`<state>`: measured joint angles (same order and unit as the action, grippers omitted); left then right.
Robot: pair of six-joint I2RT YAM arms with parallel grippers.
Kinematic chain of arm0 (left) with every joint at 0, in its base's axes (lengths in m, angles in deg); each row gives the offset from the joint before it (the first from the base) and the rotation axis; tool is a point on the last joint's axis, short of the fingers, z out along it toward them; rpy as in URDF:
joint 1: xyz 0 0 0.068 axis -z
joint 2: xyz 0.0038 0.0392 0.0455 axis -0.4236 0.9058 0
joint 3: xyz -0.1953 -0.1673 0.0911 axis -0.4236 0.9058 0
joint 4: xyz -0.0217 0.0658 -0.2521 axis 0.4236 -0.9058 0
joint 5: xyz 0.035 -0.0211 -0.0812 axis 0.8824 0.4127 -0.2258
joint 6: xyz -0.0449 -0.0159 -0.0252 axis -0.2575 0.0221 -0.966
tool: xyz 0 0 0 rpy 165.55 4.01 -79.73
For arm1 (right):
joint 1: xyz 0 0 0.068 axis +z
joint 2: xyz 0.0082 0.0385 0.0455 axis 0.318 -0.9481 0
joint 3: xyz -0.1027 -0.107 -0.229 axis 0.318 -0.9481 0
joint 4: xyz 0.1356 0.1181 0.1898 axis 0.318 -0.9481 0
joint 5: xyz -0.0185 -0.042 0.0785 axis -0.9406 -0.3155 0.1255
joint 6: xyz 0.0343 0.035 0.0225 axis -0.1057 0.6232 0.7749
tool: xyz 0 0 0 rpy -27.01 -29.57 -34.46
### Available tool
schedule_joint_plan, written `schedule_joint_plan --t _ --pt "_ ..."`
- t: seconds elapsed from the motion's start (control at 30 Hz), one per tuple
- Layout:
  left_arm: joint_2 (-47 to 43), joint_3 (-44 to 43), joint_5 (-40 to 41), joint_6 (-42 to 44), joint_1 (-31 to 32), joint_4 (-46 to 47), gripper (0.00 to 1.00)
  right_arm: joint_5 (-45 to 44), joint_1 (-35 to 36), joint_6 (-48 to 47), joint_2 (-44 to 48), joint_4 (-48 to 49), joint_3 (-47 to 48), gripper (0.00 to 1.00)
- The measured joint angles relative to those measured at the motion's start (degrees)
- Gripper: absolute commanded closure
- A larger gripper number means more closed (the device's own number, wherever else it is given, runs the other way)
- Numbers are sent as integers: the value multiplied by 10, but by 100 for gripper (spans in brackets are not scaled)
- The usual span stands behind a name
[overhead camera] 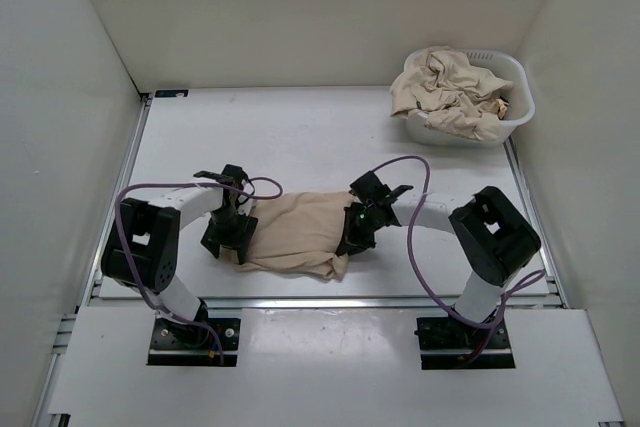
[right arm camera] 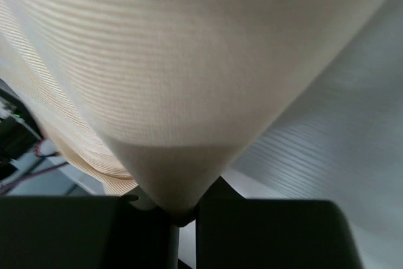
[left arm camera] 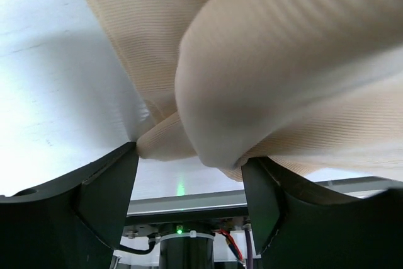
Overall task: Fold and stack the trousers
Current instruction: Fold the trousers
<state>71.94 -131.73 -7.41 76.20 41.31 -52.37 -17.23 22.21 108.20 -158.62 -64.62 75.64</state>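
A pair of beige trousers [overhead camera: 295,232] lies folded into a short bundle on the white table [overhead camera: 300,137], near its front edge, between my two grippers. My left gripper [overhead camera: 228,237] is at the bundle's left end. In the left wrist view its gripper [left arm camera: 189,159] stands open, and a thick rounded fold of the trousers [left arm camera: 264,80] bulges just at its fingertips [left arm camera: 119,174]. My right gripper [overhead camera: 355,237] is at the bundle's right end. In the right wrist view its gripper [right arm camera: 182,215] is shut on a pinched corner of the trousers [right arm camera: 189,92].
A white plastic basket [overhead camera: 515,122] stands at the back right, holding more crumpled beige trousers [overhead camera: 450,87]. White walls enclose the table on the left, back and right. A metal rail runs along the table's front edge [overhead camera: 320,299].
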Motion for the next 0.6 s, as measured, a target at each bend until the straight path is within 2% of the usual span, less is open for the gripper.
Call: schedule_joint_plan --t 0.1,0.13,0.17,0.2,0.3,0.4,0.53,0.6 --pt "-3 0 6 0 0 -4 24 0 -21 -61 1 -48 14 100" --pt "-3 -1 7 0 0 -9 21 -8 -28 -92 1 -77 25 100" --pt "-3 -4 5 1 0 -16 19 -16 -33 -118 1 -103 36 95" --pt "-3 -11 -1 2 0 -28 17 -28 -38 -148 0 -135 51 78" --pt "-3 -66 -48 2 -2 -77 13 -51 -49 -223 -6 -221 95 57" --pt "-2 -166 -107 2 -2 -106 12 -65 -52 -271 -12 -267 124 51" --pt "21 -286 -164 1 -1 -103 13 -71 -61 -296 -7 -296 123 50" --pt "62 -323 -181 2 -1 -100 16 -73 -77 -293 9 -295 106 50"
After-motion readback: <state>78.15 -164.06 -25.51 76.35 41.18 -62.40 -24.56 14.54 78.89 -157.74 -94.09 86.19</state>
